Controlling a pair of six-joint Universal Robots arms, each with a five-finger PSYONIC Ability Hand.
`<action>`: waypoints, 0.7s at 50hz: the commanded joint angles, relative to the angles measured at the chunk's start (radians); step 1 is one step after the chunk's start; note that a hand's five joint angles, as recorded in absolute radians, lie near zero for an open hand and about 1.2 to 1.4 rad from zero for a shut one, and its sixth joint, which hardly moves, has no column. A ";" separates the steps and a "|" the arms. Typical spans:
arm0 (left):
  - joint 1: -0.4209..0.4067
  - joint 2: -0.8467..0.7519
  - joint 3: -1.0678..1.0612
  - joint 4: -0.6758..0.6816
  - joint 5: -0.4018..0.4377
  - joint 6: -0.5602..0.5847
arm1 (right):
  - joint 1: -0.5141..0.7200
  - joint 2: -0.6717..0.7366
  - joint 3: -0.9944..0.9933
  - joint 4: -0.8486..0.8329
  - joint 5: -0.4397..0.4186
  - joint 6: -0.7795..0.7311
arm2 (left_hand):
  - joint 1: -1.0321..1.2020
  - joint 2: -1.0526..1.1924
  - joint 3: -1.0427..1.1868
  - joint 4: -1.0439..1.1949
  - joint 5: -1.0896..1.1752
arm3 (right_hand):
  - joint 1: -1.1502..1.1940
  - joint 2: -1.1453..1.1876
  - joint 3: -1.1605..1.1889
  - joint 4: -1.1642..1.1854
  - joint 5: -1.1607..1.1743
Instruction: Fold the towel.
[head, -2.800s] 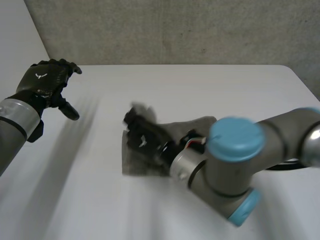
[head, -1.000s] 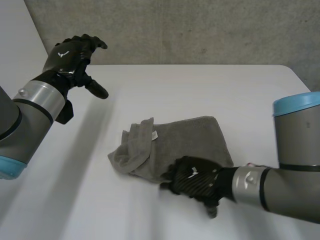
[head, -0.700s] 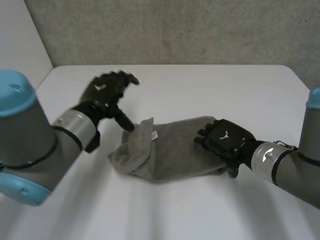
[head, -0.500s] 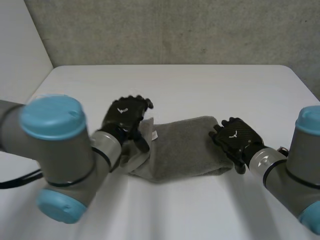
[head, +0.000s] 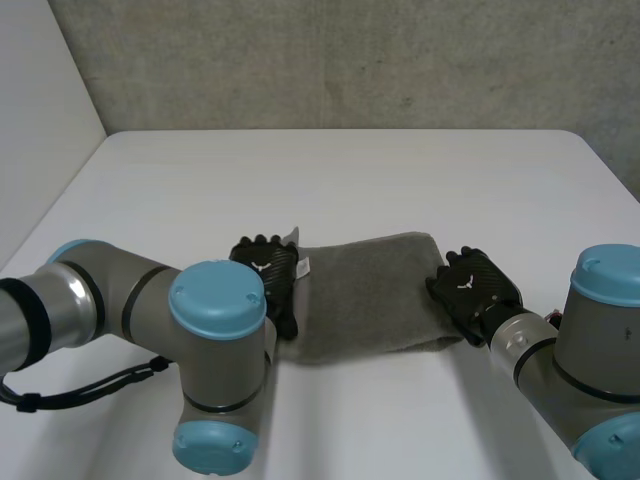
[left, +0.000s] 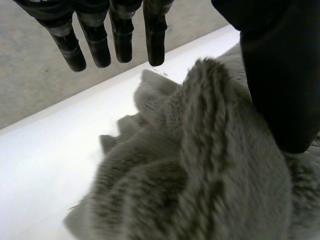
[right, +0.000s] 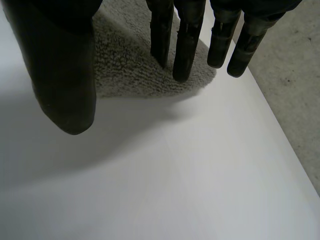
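Grey towel (head: 365, 295) is laid at the middle of the bench (head: 350, 170) as a long band, bunched at its 9 o'clock end. Over that bunched end the left robot hand (head: 268, 272) is set, fingers (left: 120, 35) straight and spread, nothing pinched. At the 3 o'clock end the right robot hand (head: 470, 285) is placed over the corner, fingers straight, thumb apart. Step judged: the bunched end being straightened with the open left hand while the right hand rests at the other end. Next, the bunched end must be drawn out flat before another fold is made.

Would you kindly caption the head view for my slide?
Open left hand and right hand at opposite ends of the grey towel on the table.
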 joint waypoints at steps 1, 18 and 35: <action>0.029 0.058 -0.033 0.001 -0.053 -0.001 | 0.004 -0.003 0.008 -0.002 -0.027 0.041 | -0.004 0.007 -0.048 -0.054 0.009 | 0.013 0.016 -0.046 -0.076 0.011; 0.090 0.092 -0.099 0.002 -0.050 -0.012 | 0.004 -0.026 0.035 -0.008 -0.021 0.096 | -0.007 0.004 -0.048 -0.054 0.006 | -0.087 -0.084 -0.046 -0.076 -0.089; 0.153 0.118 -0.188 0.008 -0.044 -0.012 | 0.001 -0.015 0.071 -0.062 -0.058 0.109 | -0.004 0.007 -0.048 -0.054 0.009 | 0.101 0.104 -0.046 -0.076 0.099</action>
